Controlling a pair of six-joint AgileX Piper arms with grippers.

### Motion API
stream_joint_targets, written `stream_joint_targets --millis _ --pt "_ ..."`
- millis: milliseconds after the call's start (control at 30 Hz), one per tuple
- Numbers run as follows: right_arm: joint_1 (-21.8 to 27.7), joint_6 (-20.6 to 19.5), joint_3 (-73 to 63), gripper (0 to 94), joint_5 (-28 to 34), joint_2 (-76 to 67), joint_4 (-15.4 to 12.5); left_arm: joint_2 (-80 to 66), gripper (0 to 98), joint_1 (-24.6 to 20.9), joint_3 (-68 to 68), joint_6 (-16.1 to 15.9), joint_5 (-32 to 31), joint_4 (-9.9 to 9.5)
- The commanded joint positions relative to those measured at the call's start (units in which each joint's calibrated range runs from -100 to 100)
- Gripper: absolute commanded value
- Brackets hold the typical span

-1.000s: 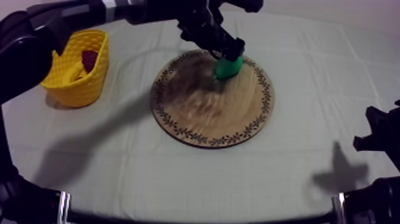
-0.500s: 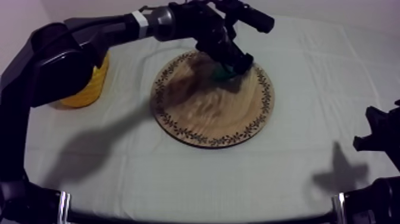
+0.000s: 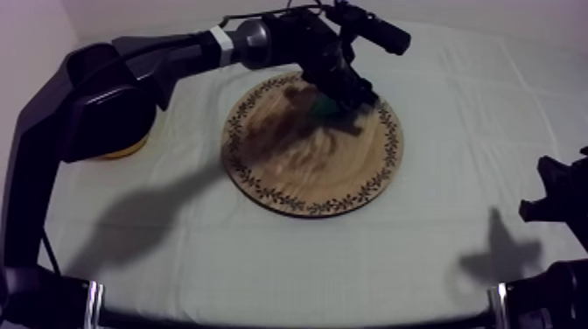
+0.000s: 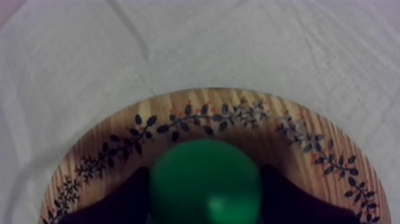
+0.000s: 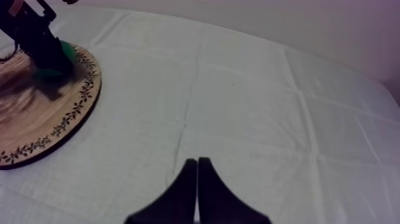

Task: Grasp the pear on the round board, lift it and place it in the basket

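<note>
The left gripper [image 4: 204,174] has its two black fingers [image 4: 128,196] around the pear [image 4: 205,184]. One finger is at the pear's 9 o'clock side and the other is at its 3 o'clock side. Both sit close to the green skin, but the jaws are still closing on the pear. The pear is right in the middle between them.

Under the pear is the wooden board [image 4: 196,113]. The pear rests on the wood just inside the leafy rim. Past the rim is the grey-white cloth [image 4: 178,47].

From above, the left gripper [image 3: 346,87] is low over the board [image 3: 306,166], near its 1 o'clock edge. A small bit of the green pear [image 3: 331,107] peeks out under the black fingers. The left arm [image 3: 175,52] reaches in from the board's 10 o'clock side. The yellow basket [image 3: 122,149] stands at the board's 9 o'clock, well apart from the pear. The arm covers most of it.

The right gripper [image 5: 196,179] has its fingers pressed together into a thin point, with nothing between them. It hangs over bare cloth [image 5: 250,107]. From there the board [image 5: 53,119] is off at 10 o'clock, with the pear [image 5: 64,52] and the left gripper [image 5: 36,42] on it. From above, the right gripper [image 3: 556,197] sits at the board's 3 o'clock, well apart from it.
</note>
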Motion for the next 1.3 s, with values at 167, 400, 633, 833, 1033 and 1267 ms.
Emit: stream_joint_targets --millis 167,400,633,833,1033,1267 --pt "0.0 0.01 0.05 0.5 0.08 0.01 0.0 -0.66 47.5 -0.06 1.0 0.25 0.3 -0.05" --pt "0.0 0.03 0.05 0.5 0.08 0.01 0.0 -10.04 44.3 -1.01 6.92 -2.09 0.38 1.94" --pt "0.0 0.03 0.05 0.5 0.08 0.01 0.0 -27.44 43.6 -2.64 16.98 -4.54 1.54 4.12" --pt "0.0 0.02 0.05 0.5 0.08 0.01 0.0 -43.62 47.6 -6.05 27.82 -7.34 9.43 6.33" --pt "0.0 0.01 0.05 0.5 0.08 0.01 0.0 -57.47 48.3 -10.56 43.85 -9.67 10.85 6.13" --pt "0.0 0.01 0.05 0.5 0.08 0.01 0.0 -66.63 44.3 -17.03 53.95 -9.66 9.22 5.86"
